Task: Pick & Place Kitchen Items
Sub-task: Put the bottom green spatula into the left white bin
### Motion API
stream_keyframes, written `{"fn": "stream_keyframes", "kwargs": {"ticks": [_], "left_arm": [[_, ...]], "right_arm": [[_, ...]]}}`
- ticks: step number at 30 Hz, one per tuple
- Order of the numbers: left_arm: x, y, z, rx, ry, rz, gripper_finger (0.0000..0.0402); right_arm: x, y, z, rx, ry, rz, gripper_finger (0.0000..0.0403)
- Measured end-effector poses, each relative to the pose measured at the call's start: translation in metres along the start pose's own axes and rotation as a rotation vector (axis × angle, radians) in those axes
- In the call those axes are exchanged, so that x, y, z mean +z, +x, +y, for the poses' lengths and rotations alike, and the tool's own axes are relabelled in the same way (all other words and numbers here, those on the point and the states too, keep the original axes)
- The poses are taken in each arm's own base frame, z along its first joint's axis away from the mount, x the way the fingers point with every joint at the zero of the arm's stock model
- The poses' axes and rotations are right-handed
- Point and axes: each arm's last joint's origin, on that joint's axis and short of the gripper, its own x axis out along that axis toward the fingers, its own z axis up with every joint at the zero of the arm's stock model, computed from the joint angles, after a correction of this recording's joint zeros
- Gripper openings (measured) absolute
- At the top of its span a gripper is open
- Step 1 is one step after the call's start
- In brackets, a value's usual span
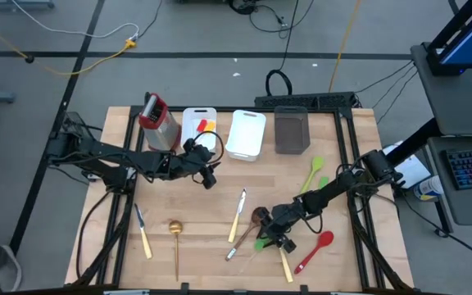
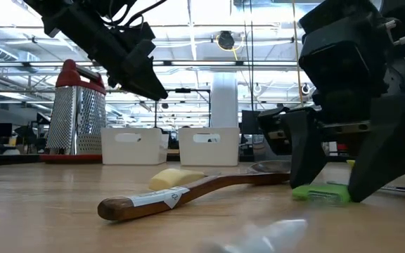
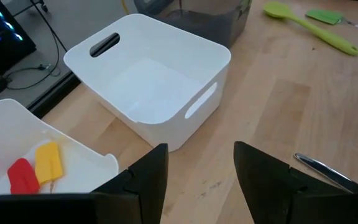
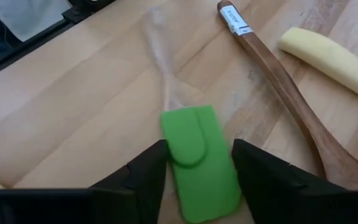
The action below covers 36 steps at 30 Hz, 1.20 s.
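I have the right gripper (image 1: 279,238) low over the near middle of the table (image 1: 203,213), its jaws apart and straddling the green head of the clear-handled spatula (image 4: 197,163), which lies flat on the wood. From the low view the fingertips look to be at table height on either side of it, so I judge this the moment before closing. The wooden spoon (image 4: 291,99) lies just beside it, close enough that a careless squeeze could catch it too.

The left gripper (image 1: 206,174) hangs above the far side, jaws apart and empty, near the white bin (image 3: 151,84); the next white bin (image 3: 73,162) already holds a red piece (image 3: 22,176) and a yellow piece (image 3: 48,162). The gold ladle (image 1: 175,238), red spoon (image 1: 316,248) and cream-handled knives (image 1: 142,233) are still loose on the table.
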Motion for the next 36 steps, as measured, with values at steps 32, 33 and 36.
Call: {"fn": "stream_keyframes", "kwargs": {"ticks": [32, 33, 36], "left_arm": [[0.02, -0.003, -0.009, -0.224, -0.081, -0.157, 0.0189], [0.021, -0.003, -0.01, -0.242, -0.085, -0.166, 0.0189], [0.024, -0.004, -0.011, -0.295, -0.092, -0.189, 0.0189]], "right_arm": [[0.037, -0.068, -0.032, -0.141, -0.017, -0.1, 0.0033], [0.038, -0.072, -0.036, -0.178, -0.019, -0.1, 0.0035], [0.036, -0.085, -0.049, -0.299, -0.012, -0.063, 0.0032]]}}
